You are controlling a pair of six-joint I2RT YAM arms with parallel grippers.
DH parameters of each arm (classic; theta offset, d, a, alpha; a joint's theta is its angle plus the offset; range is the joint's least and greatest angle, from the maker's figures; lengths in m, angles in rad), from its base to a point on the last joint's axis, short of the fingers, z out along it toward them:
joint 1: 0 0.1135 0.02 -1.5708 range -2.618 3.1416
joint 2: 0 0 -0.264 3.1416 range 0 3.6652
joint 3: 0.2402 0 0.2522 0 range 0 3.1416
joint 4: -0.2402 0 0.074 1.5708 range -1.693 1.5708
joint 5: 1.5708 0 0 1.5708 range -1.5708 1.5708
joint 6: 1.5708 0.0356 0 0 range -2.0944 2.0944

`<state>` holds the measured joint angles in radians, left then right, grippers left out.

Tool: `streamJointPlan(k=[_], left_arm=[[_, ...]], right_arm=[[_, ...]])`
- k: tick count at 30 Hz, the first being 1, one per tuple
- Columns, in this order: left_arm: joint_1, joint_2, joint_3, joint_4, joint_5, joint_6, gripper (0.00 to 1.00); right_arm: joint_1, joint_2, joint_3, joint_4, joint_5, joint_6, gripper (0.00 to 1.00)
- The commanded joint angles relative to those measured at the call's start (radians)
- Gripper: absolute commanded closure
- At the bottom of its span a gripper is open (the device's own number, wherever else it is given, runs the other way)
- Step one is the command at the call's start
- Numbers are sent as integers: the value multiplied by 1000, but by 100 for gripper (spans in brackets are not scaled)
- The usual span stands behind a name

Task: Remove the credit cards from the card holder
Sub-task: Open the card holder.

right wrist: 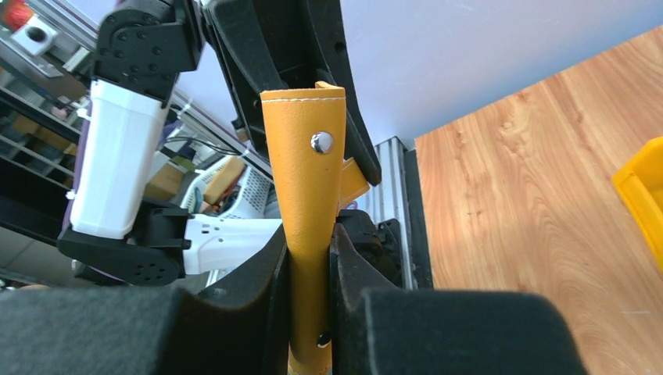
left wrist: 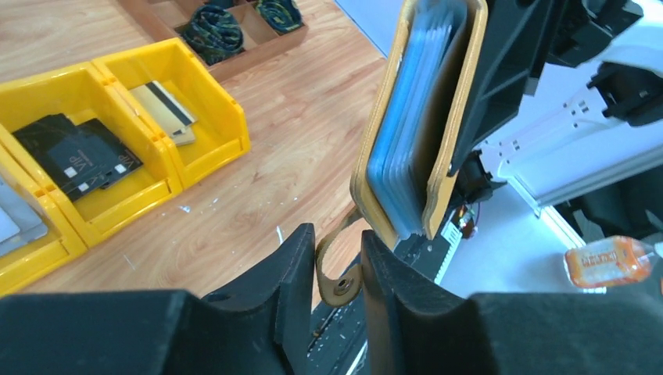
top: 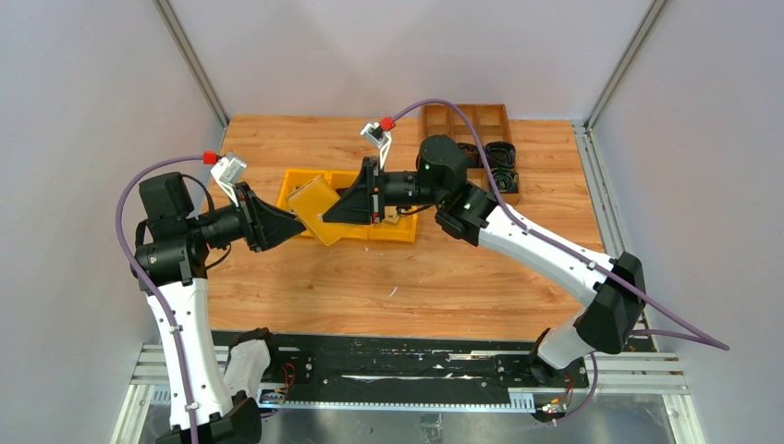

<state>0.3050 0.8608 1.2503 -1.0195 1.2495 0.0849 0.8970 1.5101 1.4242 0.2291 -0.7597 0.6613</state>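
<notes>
The mustard-tan card holder (top: pixel 314 209) hangs in the air over the table, held by my right gripper only. My left gripper (top: pixel 292 223) is part open around its small snap strap (left wrist: pixel 341 275), which loops between the fingers in the left wrist view. My right gripper (right wrist: pixel 310 234) is shut on the holder's tan body (right wrist: pixel 305 168). In the left wrist view the holder (left wrist: pixel 374 148) stands on edge and slightly open, with a stack of blue-grey card edges (left wrist: pixel 408 133) showing inside. Black cards (left wrist: pixel 74 152), a beige-gold card (left wrist: pixel 164 105) and silver-grey cards (left wrist: pixel 12 223) lie in the yellow bins.
A row of open yellow bins (top: pixel 403 231) sits on the wooden table behind and under the grippers. A brown divided tray (top: pixel 467 120) with black coiled cables (top: pixel 499 159) stands at the back right. The black base rail (top: pixel 388 356) runs along the near edge.
</notes>
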Motion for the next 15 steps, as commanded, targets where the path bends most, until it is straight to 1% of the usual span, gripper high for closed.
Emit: streamJointPlan(k=[1, 6, 8, 11, 15], left_arm=[[-4, -12, -13, -2, 115, 8, 65], [-3, -19, -32, 2, 133, 18, 65], [-4, -19, -32, 1, 155, 17, 65], [-4, -8, -31, 1, 202, 4, 62], [-4, 8, -27, 1, 245, -13, 63]], right_arm=[[-12, -8, -26, 183, -53, 112, 94], [-12, -2, -41, 264, -78, 163, 94], [-12, 1, -45, 287, -87, 180, 94], [-12, 15, -52, 304, -95, 205, 94], [-11, 31, -69, 354, -100, 245, 94]])
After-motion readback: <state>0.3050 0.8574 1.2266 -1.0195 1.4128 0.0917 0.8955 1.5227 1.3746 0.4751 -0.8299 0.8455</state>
